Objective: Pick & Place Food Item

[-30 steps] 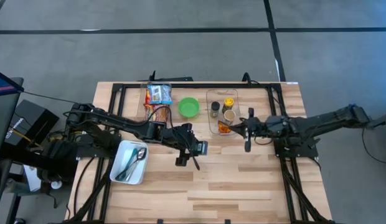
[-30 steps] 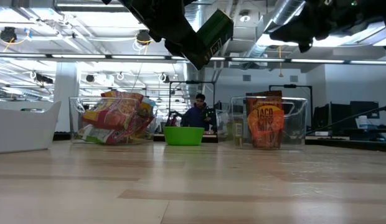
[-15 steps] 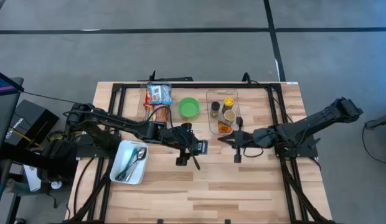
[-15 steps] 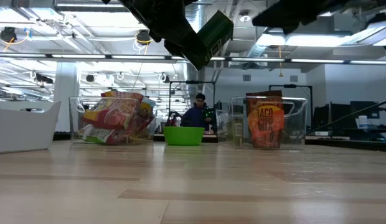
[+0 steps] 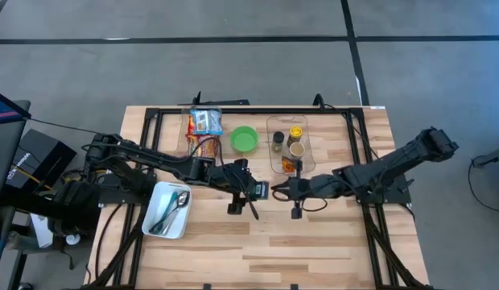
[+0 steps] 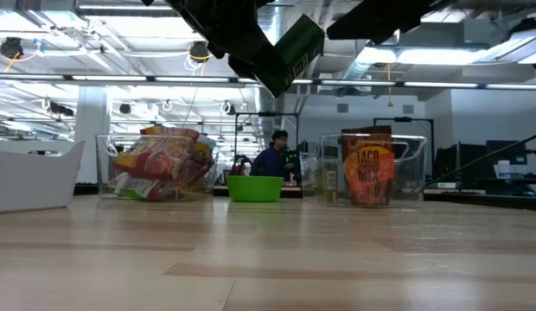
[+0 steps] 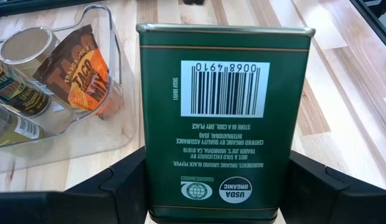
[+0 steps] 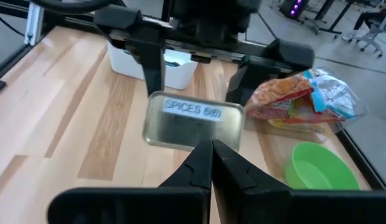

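right tool [image 5: 275,190] moved closer | left tool [image 5: 251,192] holds boxy green tin [image 7: 221,118]

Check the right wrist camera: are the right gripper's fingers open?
No. The right gripper has its two fingers pressed together to a point, aimed at the green spice tin that the left gripper holds.

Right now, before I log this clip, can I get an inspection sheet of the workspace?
Surface: wooden table, bare at the front.
Job's things: green spice tin held above the table in the left gripper.
Clutter: clear bin with jars and taco mix; green bowl; snack bags; white tub holding spoons.
Grippers: left clamps the tin; right gripper shut, empty, facing the tin.
Cables: black leads at the table's left edge.
Surroundings: person behind the table.
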`<state>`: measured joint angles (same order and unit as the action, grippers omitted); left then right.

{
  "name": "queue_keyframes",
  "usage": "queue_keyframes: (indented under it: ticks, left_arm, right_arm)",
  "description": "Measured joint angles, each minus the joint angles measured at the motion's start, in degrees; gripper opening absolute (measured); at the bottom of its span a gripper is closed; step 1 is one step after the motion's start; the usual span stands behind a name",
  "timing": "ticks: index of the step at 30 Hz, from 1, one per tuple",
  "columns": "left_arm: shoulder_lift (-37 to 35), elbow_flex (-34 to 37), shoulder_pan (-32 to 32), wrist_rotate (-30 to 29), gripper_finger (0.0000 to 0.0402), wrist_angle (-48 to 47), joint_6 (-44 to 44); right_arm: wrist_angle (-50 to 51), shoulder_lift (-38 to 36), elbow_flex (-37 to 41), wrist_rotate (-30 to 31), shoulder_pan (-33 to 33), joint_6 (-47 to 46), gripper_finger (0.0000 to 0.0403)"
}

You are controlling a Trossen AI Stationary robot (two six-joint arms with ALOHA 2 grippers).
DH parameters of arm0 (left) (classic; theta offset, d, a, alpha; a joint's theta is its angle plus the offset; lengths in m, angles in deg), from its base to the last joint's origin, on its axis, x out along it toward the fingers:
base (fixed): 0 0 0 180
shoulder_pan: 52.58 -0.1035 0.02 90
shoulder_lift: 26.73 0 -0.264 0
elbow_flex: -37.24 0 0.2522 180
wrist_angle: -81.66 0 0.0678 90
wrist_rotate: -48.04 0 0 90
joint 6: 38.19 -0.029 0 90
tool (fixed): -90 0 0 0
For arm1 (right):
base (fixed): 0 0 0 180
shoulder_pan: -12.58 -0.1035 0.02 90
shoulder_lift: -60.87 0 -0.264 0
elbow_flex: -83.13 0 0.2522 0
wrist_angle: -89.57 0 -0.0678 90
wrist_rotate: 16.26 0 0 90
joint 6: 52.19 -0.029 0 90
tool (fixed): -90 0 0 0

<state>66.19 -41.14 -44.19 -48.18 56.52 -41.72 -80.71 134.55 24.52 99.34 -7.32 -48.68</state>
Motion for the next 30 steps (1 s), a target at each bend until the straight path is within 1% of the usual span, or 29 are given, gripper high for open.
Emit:
queue_keyframes:
  ticks: [5,7,10,13,15,17,21,25,27,28,30]
  left_arm:
    - [0.0,0.0,0.0,0.0,0.0269,0.0,0.0]
    - [0.0,0.0,0.0,0.0,0.0269,0.0,0.0]
    - [0.0,0.0,0.0,0.0,0.0269,0.0,0.0]
    - [0.0,0.0,0.0,0.0,0.0269,0.0,0.0]
    - [0.0,0.0,0.0,0.0,0.0269,0.0,0.0]
    - [0.0,0.0,0.0,0.0,0.0269,0.0,0.0]
    - [0.0,0.0,0.0,0.0,0.0269,0.0,0.0]
    - [0.0,0.0,0.0,0.0,0.0269,0.1,0.0]
    - [0.0,0.0,0.0,0.0,0.0269,0.1,0.0]
    - [0.0,0.0,0.0,0.0,0.0269,0.1,0.0]
    - [0.0,0.0,0.0,0.0,0.0269,0.1,0.0]
  right_arm:
    - [1.9,-0.1,-2.3,0.0,0.2,-0.5,0.0015]
    - [2.0,-0.1,-3.0,0.0,0.2,-0.5,0.0029]
    - [2.2,-0.1,-3.3,0.0,0.2,-0.9,0.006]
    - [2.4,-0.1,-3.3,-0.2,0.2,-4.5,0.0105]
    - [2.6,-0.1,-3.3,-0.6,0.2,-6.7,0.0143]
    - [2.8,-0.1,-3.3,-1.6,0.2,-8.5,0.0189]
    - [2.8,-0.1,-3.3,-1.7,0.2,-11.0,0.0286]
    - [2.8,-0.1,-3.3,-1.7,0.2,-11.0,0.0368]
    - [2.7,-0.1,-3.3,-1.6,0.2,-9.4,0.0391]
    - [2.6,-0.1,-3.3,-1.6,0.2,-8.5,0.0393]
    - [2.0,-0.1,-3.3,-1.6,0.2,-7.8,0.0384]
